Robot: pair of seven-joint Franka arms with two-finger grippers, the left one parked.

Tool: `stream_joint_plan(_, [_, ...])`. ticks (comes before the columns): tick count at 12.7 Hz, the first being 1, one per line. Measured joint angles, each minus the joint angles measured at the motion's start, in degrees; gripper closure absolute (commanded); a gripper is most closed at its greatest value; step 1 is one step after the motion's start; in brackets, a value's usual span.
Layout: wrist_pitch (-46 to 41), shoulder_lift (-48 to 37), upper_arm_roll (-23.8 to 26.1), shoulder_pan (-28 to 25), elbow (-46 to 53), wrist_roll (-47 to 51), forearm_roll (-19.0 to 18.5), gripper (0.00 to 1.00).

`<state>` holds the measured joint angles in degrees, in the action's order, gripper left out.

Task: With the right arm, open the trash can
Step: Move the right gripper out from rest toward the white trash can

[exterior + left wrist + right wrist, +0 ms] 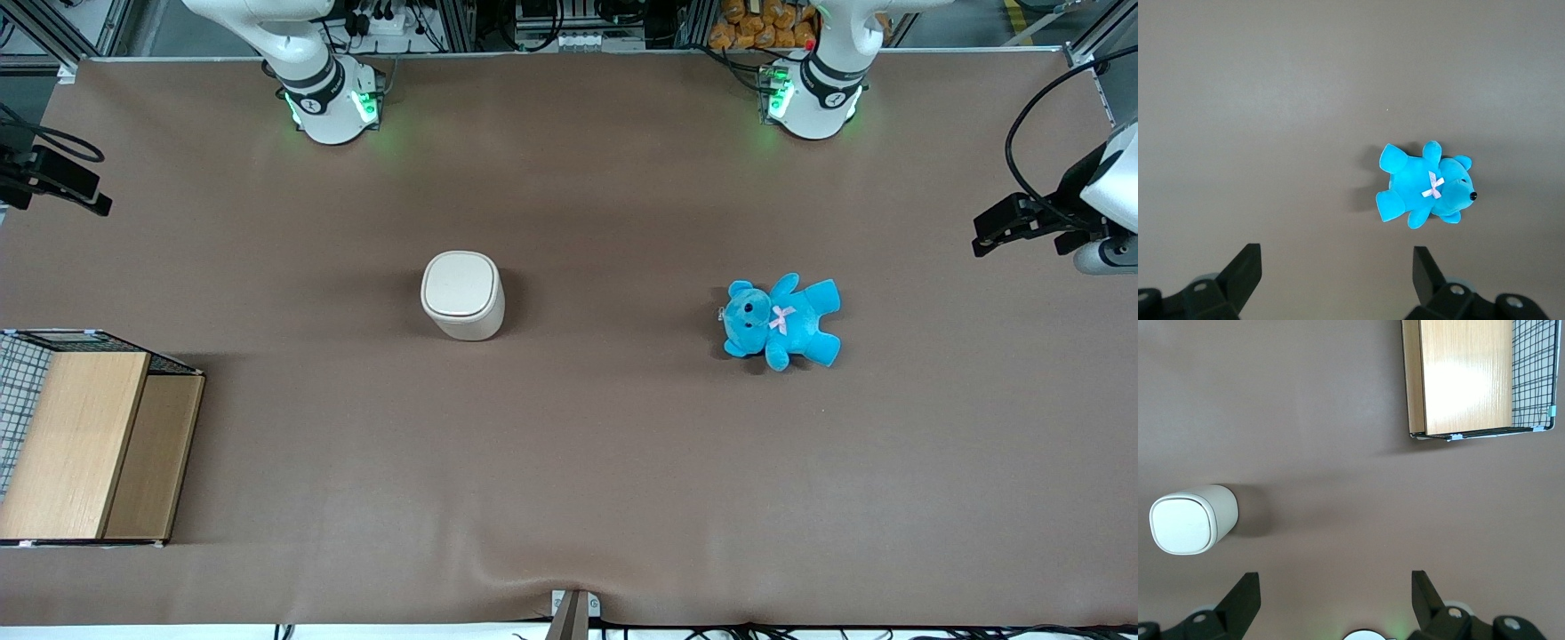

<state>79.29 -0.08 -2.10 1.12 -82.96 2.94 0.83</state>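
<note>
The trash can (462, 295) is a small cream-white bin standing upright near the middle of the table, its flip lid shut and flat. It also shows in the right wrist view (1193, 520), seen from above. My right gripper (1335, 595) hangs high over bare table, well apart from the bin, with its two black fingers (1245, 597) spread wide and nothing between them. In the front view only a black part of the gripper (58, 182) shows at the working arm's end of the table.
A wooden box with wire mesh (89, 436) stands at the working arm's end, nearer the front camera than the bin; it shows in the right wrist view too (1465, 377). A blue teddy (782, 320) lies toward the parked arm's end.
</note>
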Motion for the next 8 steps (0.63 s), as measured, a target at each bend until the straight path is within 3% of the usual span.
stream_joint_plan(8, [-0.03,0.02,0.50,-0.31,0.00,0.02,0.05,0.00])
